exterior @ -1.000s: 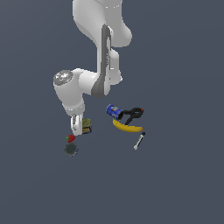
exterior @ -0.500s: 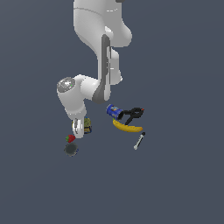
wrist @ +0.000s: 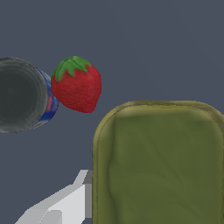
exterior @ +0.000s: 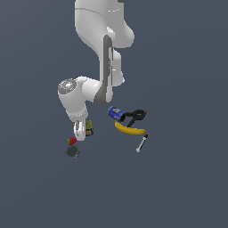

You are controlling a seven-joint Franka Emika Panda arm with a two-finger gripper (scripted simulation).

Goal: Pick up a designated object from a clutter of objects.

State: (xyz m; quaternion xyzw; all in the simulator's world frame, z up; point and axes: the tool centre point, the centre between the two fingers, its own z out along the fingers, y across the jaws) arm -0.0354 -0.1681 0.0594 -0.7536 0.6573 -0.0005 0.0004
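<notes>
The designated olive-topped can (exterior: 89, 128) stands at the exterior view's left end of the clutter. In the wrist view its olive-green top (wrist: 162, 166) fills much of the picture. My gripper (exterior: 81, 131) is low over the can and looks open. One white finger (wrist: 65, 203) sits right beside the can's edge. The other finger is hidden. A red strawberry (exterior: 71, 141) (wrist: 78, 85) and a grey disc (exterior: 72, 152) (wrist: 19, 94) lie just beyond the can.
Toward the exterior view's right lie a small bright blue can (exterior: 116, 112), a black clamp (exterior: 136, 116), a yellow banana (exterior: 129, 129) and a white-black marker (exterior: 141, 144). A blue rim shows behind the grey disc in the wrist view.
The arm has sunk a little, bringing the gripper lower beside the olive can. The objects have not moved.
</notes>
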